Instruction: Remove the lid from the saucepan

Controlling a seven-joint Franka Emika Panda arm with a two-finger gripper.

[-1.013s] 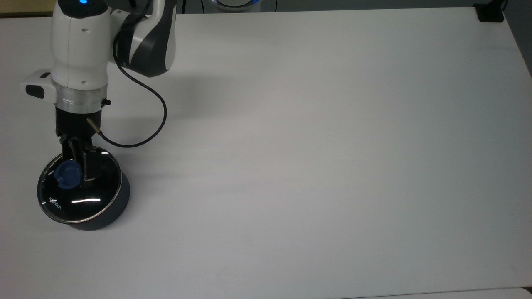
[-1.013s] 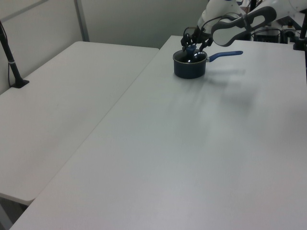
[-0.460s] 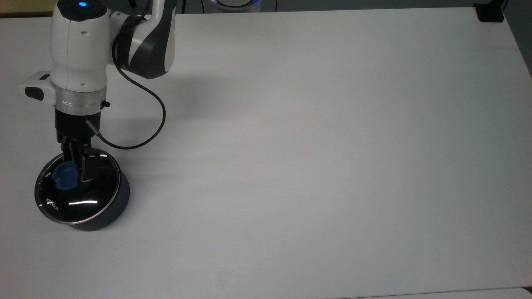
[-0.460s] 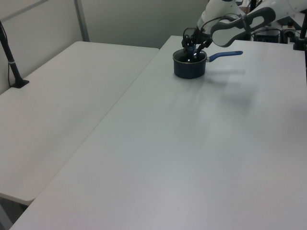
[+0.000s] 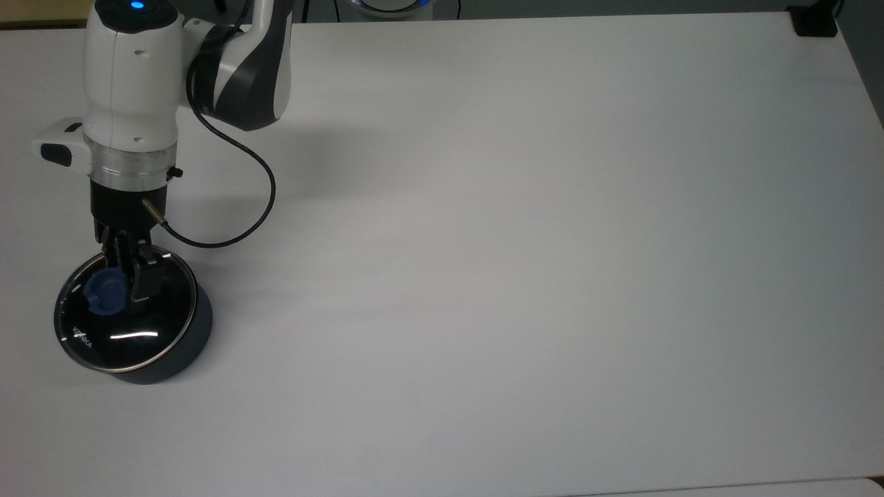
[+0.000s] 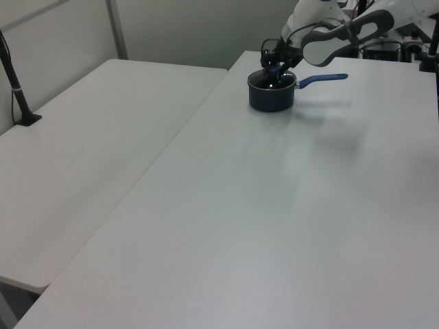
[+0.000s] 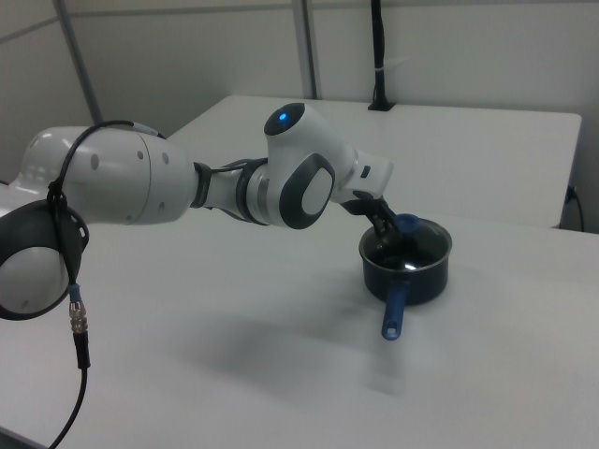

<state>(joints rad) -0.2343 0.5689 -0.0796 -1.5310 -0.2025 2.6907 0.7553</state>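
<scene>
Lid (image 5: 124, 321) sits on saucepan (image 5: 181, 352) at bench (image 5: 518, 276) 8 o'clock, pincer (image 5: 110, 286) clamped on its blue knob.

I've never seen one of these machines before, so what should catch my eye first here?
The big white arm reaching from the right view's left across a bare white table. Its gripper is at the blue knob of a glass lid on a dark saucepan, whose blue handle points toward the right view's camera.
</scene>
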